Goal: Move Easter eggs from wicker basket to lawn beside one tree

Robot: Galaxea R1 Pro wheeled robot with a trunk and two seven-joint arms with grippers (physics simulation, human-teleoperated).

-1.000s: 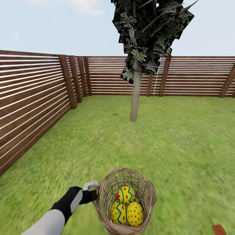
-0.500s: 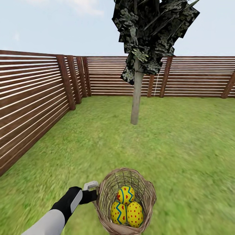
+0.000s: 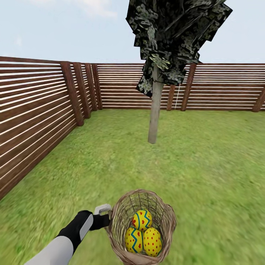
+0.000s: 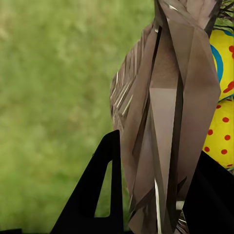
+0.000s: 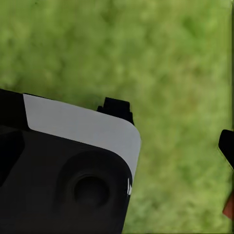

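Wicker rim pinched in the left gripper (image 4: 151,195), the basket (image 3: 141,228) should ride level towards the tree (image 3: 154,114), eggs (image 3: 142,233) settled.

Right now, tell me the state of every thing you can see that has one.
Wicker basket: upright, carried at its rim.
Easter eggs: all three inside the basket.
Left gripper: shut on the basket's rim.
Right gripper: empty over the grass, open or shut unclear.
Tree: standing ahead, no eggs beside it.

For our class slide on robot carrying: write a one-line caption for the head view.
Left gripper holds the wicker basket of three Easter eggs, facing the tree across the lawn.
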